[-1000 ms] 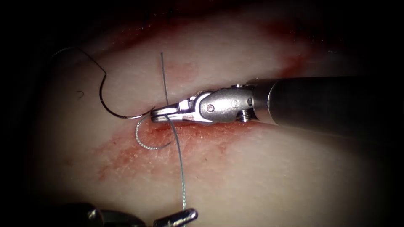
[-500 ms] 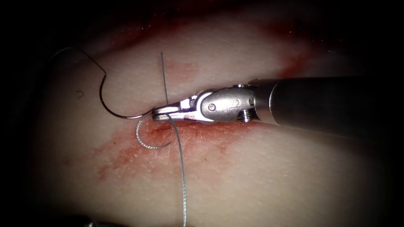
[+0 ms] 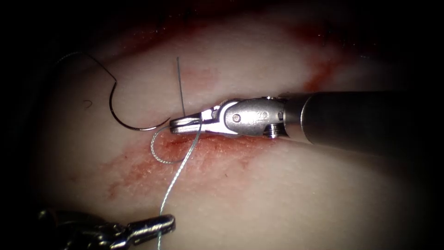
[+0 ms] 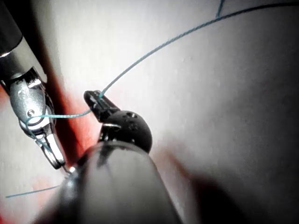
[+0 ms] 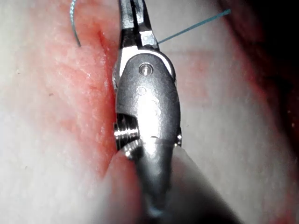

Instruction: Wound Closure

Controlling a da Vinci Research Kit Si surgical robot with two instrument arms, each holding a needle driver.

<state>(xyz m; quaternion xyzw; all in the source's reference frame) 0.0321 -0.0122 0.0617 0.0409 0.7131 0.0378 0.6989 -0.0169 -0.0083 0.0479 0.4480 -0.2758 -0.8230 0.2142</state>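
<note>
Broadly, the tissue (image 3: pixel 286 194) spreads pale across the endoscope view, and its cut (image 3: pixel 203 141) runs left to right through the middle, edged by red fluid (image 3: pixel 138 169) that stains the near-left skin.

Next in size is the right pincer (image 3: pixel 185 124), whose dark shaft enters from the right and lies just over the cut. Its two jaws are together — with the thread (image 3: pixel 178 173) looped around them, and the right wrist view shows the same pincer (image 5: pixel 133 14) closed with a strand leaving beside it.

The left pincer (image 3: pixel 157 223) sits at the near-left, well apart from the cut. Its jaws are closed on the same thread, which the left wrist view confirms: there the strand enters the tip of the left pincer (image 4: pixel 93 99), and on its other side a short length runs over to the right tool.

Between the two tools the thread runs fairly straight, slanting from the right pincer down toward the near-left. One stiff end stands up on the far side of the jaws, and a small loop curls just left of them, over the red fluid.

Smallest is the needle (image 3: pixel 121 115) — a dark curve lying free on the tissue, left of the right pincer and on the cut's far side, held by neither tool. Whether its tip touches the jaws I cannot tell.
</note>
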